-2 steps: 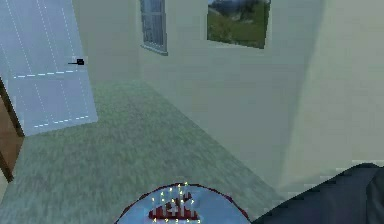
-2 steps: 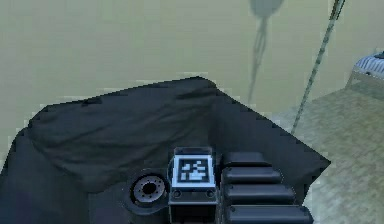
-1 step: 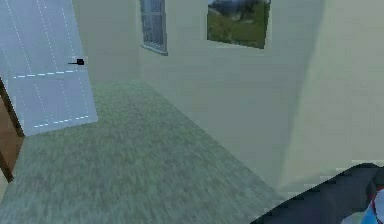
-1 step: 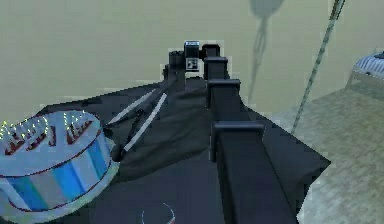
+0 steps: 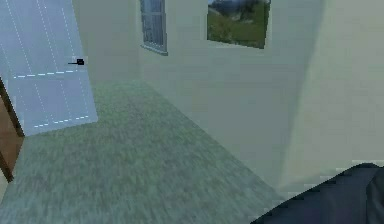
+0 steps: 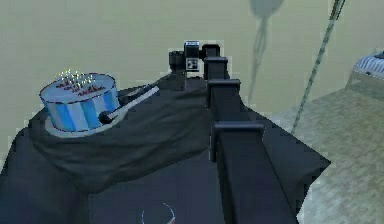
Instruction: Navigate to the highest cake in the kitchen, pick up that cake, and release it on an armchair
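Facing: a white door [image 5: 45, 70] at the forward view's left, then a window [image 5: 153, 25], a framed picture [image 5: 238, 22], and a dark armchair [image 5: 335, 200] corner at the bottom right.
Cake: the cake [image 6: 80, 103], blue-and-white striped with candles on top, sits on the armchair's dark seat at the arm side view's left.
Fingers: the fingers [image 6: 135, 102] end at the cake's side. I cannot tell whether they are apart, together or gripping it, nor whether they hold anything.
Arm: the arm [image 6: 240, 140] stretches over the armchair, right of the middle.
Done: fetching and carrying look finished.
Left: letting go, if not already done.
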Controlling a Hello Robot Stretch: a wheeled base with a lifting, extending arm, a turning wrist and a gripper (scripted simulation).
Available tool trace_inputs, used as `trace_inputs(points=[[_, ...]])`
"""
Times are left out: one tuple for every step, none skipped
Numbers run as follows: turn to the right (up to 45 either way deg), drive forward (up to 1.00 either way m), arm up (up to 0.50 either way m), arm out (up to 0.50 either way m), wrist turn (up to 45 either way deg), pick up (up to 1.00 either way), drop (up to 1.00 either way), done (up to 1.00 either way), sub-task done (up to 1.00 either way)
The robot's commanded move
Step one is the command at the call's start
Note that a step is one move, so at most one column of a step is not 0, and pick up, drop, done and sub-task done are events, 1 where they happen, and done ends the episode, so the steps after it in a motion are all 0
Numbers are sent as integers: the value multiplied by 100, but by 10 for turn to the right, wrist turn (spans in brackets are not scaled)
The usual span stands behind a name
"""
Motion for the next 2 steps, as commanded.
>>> trace_inputs(points=[[0, 0, 0, 0, 450, 0, 0, 0, 0], [0, 0, 0, 0, 360, 0, 0, 0, 0]])
